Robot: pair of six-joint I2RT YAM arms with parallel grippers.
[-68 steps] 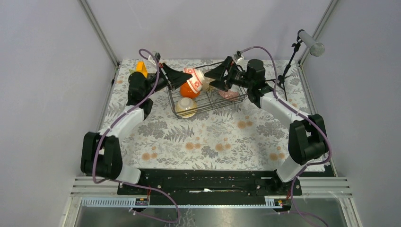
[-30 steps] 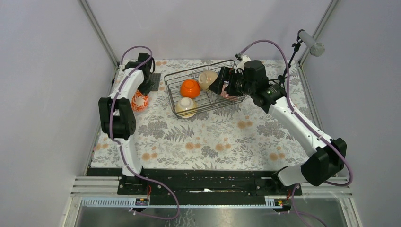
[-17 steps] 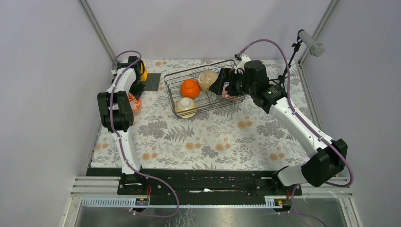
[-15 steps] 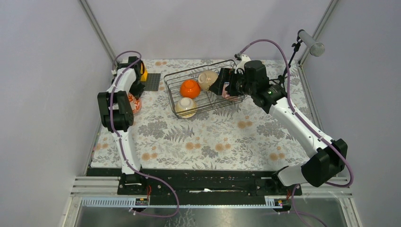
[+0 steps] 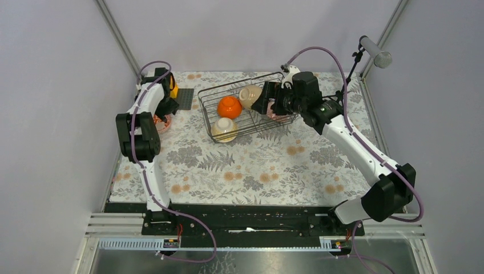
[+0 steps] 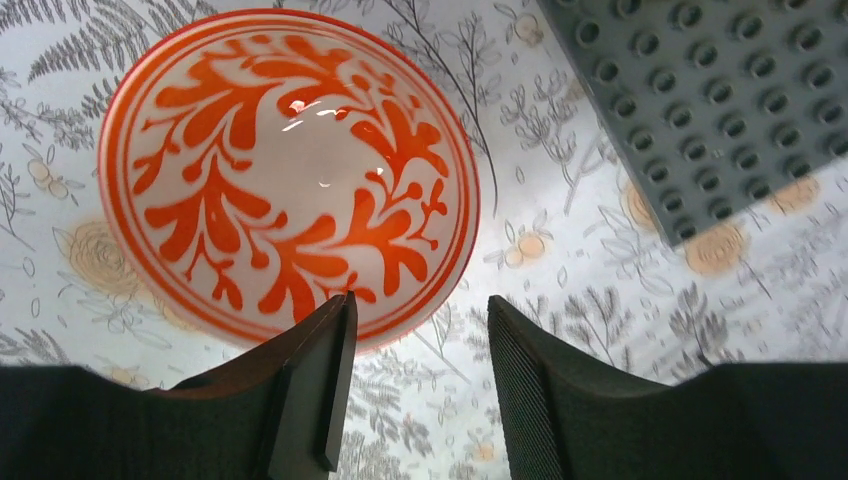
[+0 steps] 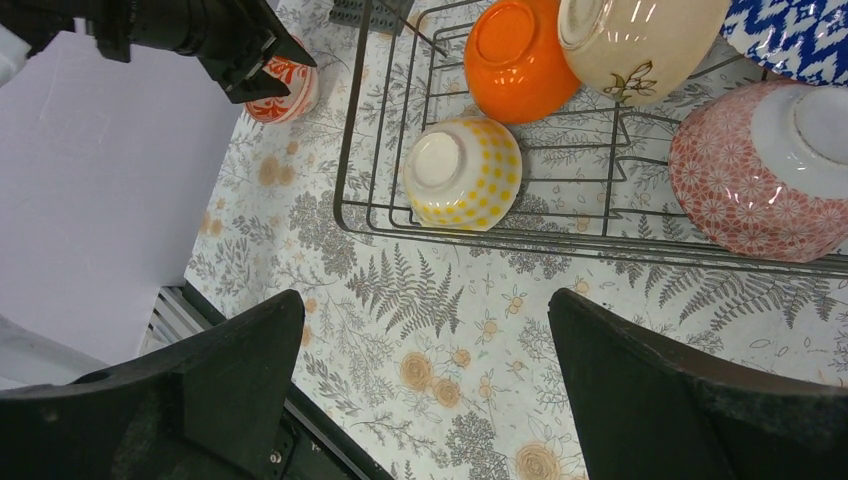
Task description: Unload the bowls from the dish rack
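Observation:
The white bowl with red lines (image 6: 290, 175) stands upright on the cloth at the far left (image 5: 160, 123). My left gripper (image 6: 420, 303) hovers over its near rim, open, one finger (image 6: 325, 380) above the inside and the other (image 6: 525, 380) outside. The black wire dish rack (image 5: 208, 119) holds an orange bowl (image 5: 229, 107), a beige bowl (image 5: 250, 95), a cream bowl with yellow checks (image 7: 462, 172), a pink patterned bowl (image 7: 760, 170) and a blue-white zigzag bowl (image 7: 790, 35). My right gripper (image 7: 425, 300) hangs open and empty above the rack's right side (image 5: 268, 101).
A flat dark grey studded plate (image 6: 720, 100) lies right beside the white-red bowl, with a yellow block (image 5: 173, 91) behind it. A microphone stand (image 5: 354, 63) rises at the far right corner. Purple cables loop over both arms.
The left arm carried the white-red bowl from the rack to the far left, set it on the cloth, and its jaws have just come apart. The right arm has barely moved.

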